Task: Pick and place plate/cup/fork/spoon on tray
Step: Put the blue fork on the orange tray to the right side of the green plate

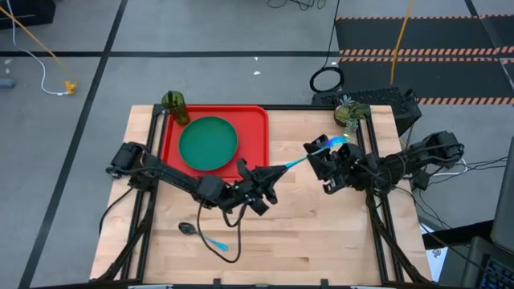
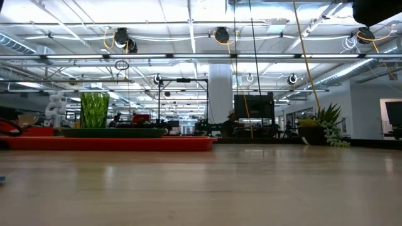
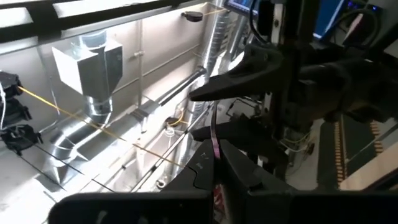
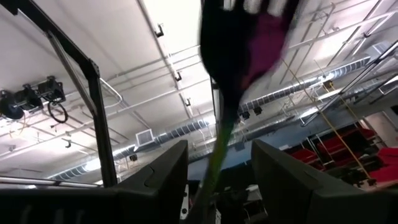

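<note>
The red tray (image 1: 255, 128) lies at the table's far left, with the dark green plate (image 1: 207, 143) flat on it. The olive cup (image 1: 174, 107) stands upright at the tray's far left corner. The spoon (image 1: 201, 235) lies on the wood near the front edge. The light blue fork (image 1: 309, 156) hangs in the air at mid table. My left gripper (image 1: 269, 178) is shut on its handle. My right gripper (image 4: 217, 168) is open, and the fork's handle runs up between its fingers, with the purplish head (image 4: 261, 31) beyond them. My left gripper pinches the free end of the fork's handle (image 3: 214, 140) between its two fingers. The fingers slant upward toward the table's right side and lie along the handle. The fork is lifted clear of the table and rises toward my right gripper, head end farthest off.
A small potted plant (image 1: 347, 114) stands at the table's far right corner. A dark cable (image 1: 218, 245) from the left arm loops over the wood beside the spoon. Bare wood (image 1: 313, 233) lies at the near middle and right.
</note>
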Tool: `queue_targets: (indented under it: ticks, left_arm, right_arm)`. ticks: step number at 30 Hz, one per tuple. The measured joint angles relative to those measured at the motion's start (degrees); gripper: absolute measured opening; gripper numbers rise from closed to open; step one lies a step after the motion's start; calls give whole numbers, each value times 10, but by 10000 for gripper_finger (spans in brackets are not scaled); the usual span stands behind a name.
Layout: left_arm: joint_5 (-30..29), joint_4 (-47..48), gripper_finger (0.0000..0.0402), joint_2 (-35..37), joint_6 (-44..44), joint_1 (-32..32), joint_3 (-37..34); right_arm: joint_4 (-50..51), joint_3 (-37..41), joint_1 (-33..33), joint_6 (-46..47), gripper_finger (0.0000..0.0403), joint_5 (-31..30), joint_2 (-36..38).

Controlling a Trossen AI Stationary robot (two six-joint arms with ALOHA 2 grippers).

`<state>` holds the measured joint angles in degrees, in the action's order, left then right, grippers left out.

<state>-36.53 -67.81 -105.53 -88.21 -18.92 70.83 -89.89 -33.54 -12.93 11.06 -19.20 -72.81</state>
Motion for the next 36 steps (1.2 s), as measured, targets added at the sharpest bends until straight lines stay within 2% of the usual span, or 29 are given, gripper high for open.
queue_targets:
  ticks: [8,15,36]
  left_arm:
    - [-37,-41,5,0,-28,-6,0]
    - [-41,-47,5,0,-41,-11,0]
    - [-41,-29,9,0,-18,-10,0]
  right_arm:
    - [0,0,0,-28,171,0,4]
    - [0,0,0,-34,161,0,9]
    - [-3,0,8,-23,7,0,10]
